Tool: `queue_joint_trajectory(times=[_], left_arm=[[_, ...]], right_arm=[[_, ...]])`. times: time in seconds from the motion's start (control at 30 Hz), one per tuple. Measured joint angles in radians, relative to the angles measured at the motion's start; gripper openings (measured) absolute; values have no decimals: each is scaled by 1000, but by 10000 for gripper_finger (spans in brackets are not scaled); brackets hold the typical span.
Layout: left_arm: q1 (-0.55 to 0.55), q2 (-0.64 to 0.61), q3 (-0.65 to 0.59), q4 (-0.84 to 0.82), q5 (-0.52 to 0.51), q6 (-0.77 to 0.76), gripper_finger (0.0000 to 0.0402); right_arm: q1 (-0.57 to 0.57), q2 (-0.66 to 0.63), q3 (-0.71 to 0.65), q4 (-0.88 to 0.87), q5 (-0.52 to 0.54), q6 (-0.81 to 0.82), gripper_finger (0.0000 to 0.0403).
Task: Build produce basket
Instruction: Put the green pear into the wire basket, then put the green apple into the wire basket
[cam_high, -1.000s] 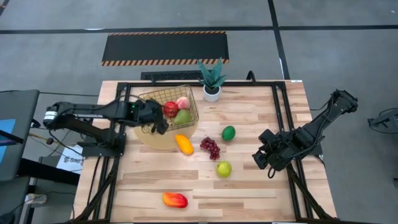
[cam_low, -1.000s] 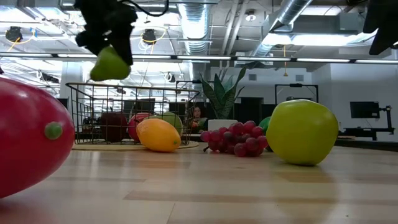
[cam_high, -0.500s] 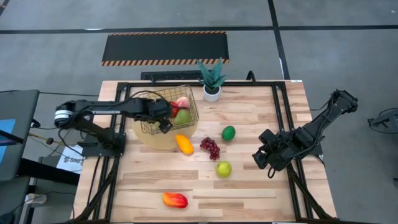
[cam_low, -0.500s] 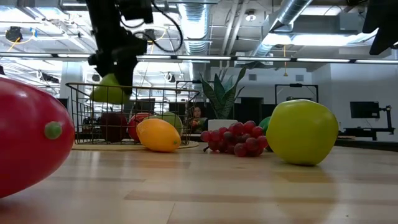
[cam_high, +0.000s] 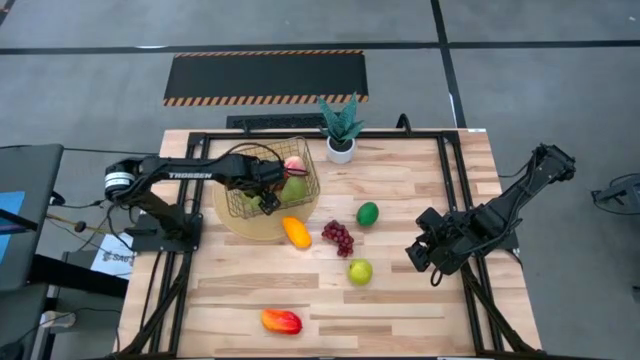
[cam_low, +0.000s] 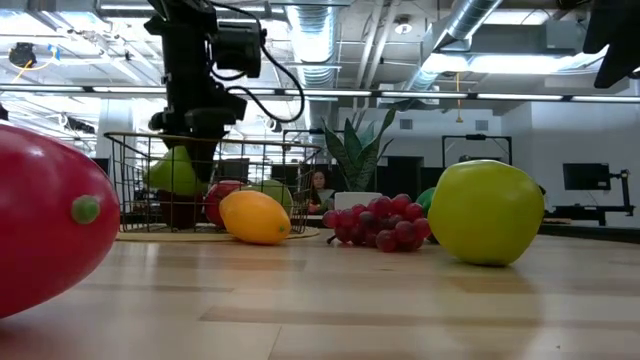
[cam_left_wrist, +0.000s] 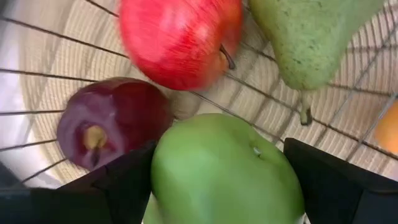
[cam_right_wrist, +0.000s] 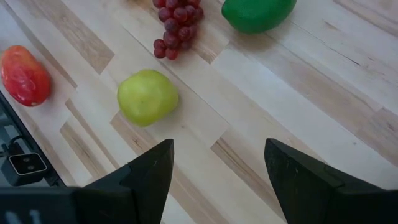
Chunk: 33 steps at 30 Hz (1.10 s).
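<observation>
The gold wire basket (cam_high: 238, 207) stands on a round mat at the table's far left. In it lie a red apple (cam_left_wrist: 177, 37), a dark purple fruit (cam_left_wrist: 112, 127), a speckled green pear (cam_left_wrist: 305, 37) and a pink peach (cam_high: 294, 165). My left gripper (cam_high: 268, 195) reaches down into the basket, shut on a green fruit (cam_left_wrist: 224, 168), which shows behind the basket's wires (cam_low: 175, 172) in the low view. My right gripper (cam_right_wrist: 217, 174) hangs open over the table's right side (cam_high: 425, 255), with nothing between its fingers. My left gripper pinches the green fruit between its two fingers (cam_left_wrist: 118, 180), one on each opposite side (cam_left_wrist: 163, 177). The fingers come from above, pointing steeply down. The fruit hangs below the basket's rim, over the apple and the purple fruit, and appears clear of the basket's floor.
On the table lie a yellow-orange mango (cam_high: 295, 232) by the basket, purple grapes (cam_high: 338, 237), a green lime (cam_high: 368, 213), a yellow-green apple (cam_high: 360, 271) and a red-orange mango (cam_high: 281, 321) near the front. A potted plant (cam_high: 341, 130) stands at the far edge.
My left gripper has come down with the green fruit from above the basket's rim to inside the basket, shifting a little toward the table's right and turning at the wrist. It stays shut on the fruit.
</observation>
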<state>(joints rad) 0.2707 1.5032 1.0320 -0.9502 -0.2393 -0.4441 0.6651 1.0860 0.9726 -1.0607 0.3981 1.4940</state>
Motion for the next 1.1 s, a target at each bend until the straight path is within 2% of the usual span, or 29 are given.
queue_joint_trajectory(times=[0.27, 0.6, 0.9, 1.1], left_arm=[[1, 66, -2, 2, 35, 18, 311], [11, 65, 4, -10, 25, 14, 314], [11, 66, 3, -15, 17, -11, 363], [11, 67, 29, -42, 2, -7, 376]], right_arm=[[0, 0, 0, -1, -1, -11, 273], [0, 0, 0, -2, -3, -27, 273], [0, 0, 0, -1, -4, -29, 273], [0, 0, 0, -1, -6, -29, 273]])
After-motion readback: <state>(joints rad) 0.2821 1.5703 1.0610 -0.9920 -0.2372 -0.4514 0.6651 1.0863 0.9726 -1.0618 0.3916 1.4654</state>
